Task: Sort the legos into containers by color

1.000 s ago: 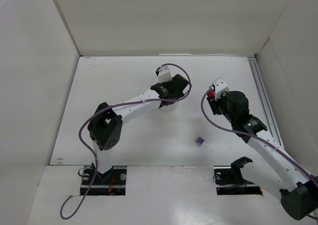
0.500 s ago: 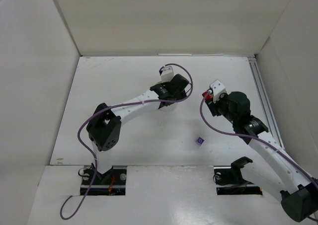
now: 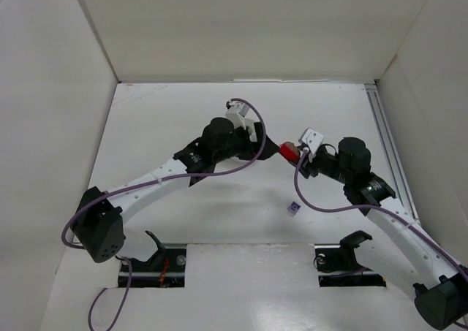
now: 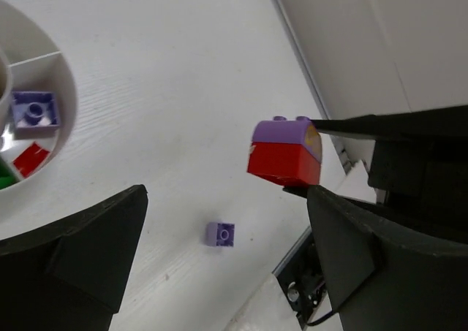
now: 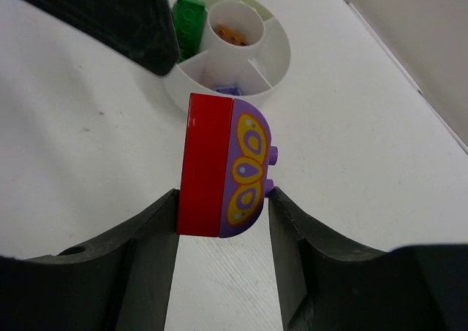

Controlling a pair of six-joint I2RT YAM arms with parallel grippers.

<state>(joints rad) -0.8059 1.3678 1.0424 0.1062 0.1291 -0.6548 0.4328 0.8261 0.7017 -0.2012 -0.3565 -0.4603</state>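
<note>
The right fingers (image 5: 152,247) were closed on a red and purple lego (image 5: 223,166). One finger pressed on the red side and the other pressed on the purple side. The purple part had a round top with yellow and orange spots on it. This lego was up in the air above the tabletop (image 3: 168,126) and did not touch it. It was near the round white dish (image 5: 279,57).

The left fingers (image 4: 88,243) were wide open and had nothing between them. They hung over the tabletop close to the dish. The held lego was out in front of them and did not touch them.

Some legos were in the dish. A green lego (image 5: 190,20) was in a section next to the middle well. Little orange bits (image 5: 232,31) lay in the middle well. A light purple lego (image 4: 34,110) sat in a section by the rim, with a red lego (image 4: 31,159) just beside it. I could not tell if a wall stood between those two.

One small purple lego (image 4: 220,233) lay alone on the tabletop with its stud up. It was well away from the dish.
</note>
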